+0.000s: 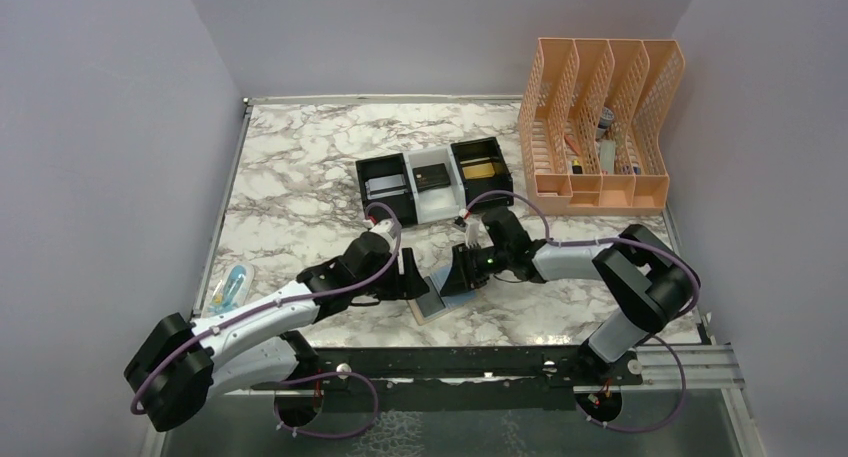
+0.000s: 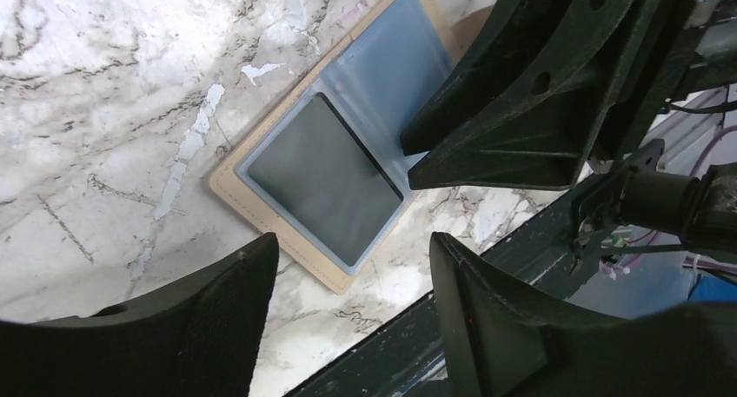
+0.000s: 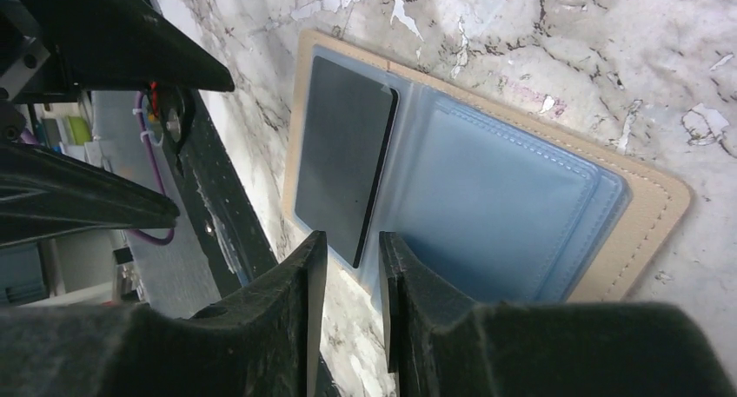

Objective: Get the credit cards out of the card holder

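Left tool [image 2: 352,249] is spread wide with nothing in it, hovering right over the near end of the card holder [image 2: 382,76], which lies open and flat on the bench [image 1: 300,177] close to the front edge, between the 2 arms. Right tool [image 3: 352,249] comes in from the other side with its fingers almost together, just a thin slit between them. The corner of the dark grey card [image 2: 326,180] sits right at that slit, and honestly I can't tell if it's pinching the card or only next to it. That card lies on the holder's panel nearest the front edge, and the other panel shows just bluish clear plastic. Bench is white marble pattern with grey veins, with pale lavender walls [image 1: 100,127] on 3 sides. Count: 1 card at the holder, and 3 bins [image 1: 430,209] in a row further back (2 black with 1 white between), holding a silvery card [image 1: 385,186], a dark card [image 1: 432,177] and a gold card [image 1: 478,167]. 1 peach mesh organizer [image 1: 600,192] stands at the back right.
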You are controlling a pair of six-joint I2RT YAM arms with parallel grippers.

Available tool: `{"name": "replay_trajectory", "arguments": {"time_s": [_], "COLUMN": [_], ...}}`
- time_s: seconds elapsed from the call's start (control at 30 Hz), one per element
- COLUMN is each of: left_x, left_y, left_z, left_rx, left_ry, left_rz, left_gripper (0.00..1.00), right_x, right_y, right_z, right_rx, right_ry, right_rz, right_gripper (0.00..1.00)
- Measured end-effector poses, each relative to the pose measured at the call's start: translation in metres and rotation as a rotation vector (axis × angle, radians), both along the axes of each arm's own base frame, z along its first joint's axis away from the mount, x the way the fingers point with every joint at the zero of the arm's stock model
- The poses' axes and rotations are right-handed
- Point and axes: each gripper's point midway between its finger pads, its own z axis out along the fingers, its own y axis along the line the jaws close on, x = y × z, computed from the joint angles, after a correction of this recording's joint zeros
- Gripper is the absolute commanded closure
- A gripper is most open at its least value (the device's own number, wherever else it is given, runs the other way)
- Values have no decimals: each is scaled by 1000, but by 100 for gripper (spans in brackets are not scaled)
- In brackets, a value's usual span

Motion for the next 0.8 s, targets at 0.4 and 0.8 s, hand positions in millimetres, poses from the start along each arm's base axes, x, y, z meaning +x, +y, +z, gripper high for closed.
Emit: {"name": "replay_trajectory", "arguments": {"time_s": [0.4,0.8], "left_x": [4,5], "left_y": [-5,-15], "left_z": [-29,-48], "left_rx": [77,89], "left_ry": [46,62], "left_rz": [33,36], "left_gripper": [55,71], "right_x": [-1,2], "right_y": [3,9], "right_z": [-7,-12], "right_rx": [-3,9], "right_ry": [28,53], "right_rz": [0,-3], "right_gripper": [76,80]}}
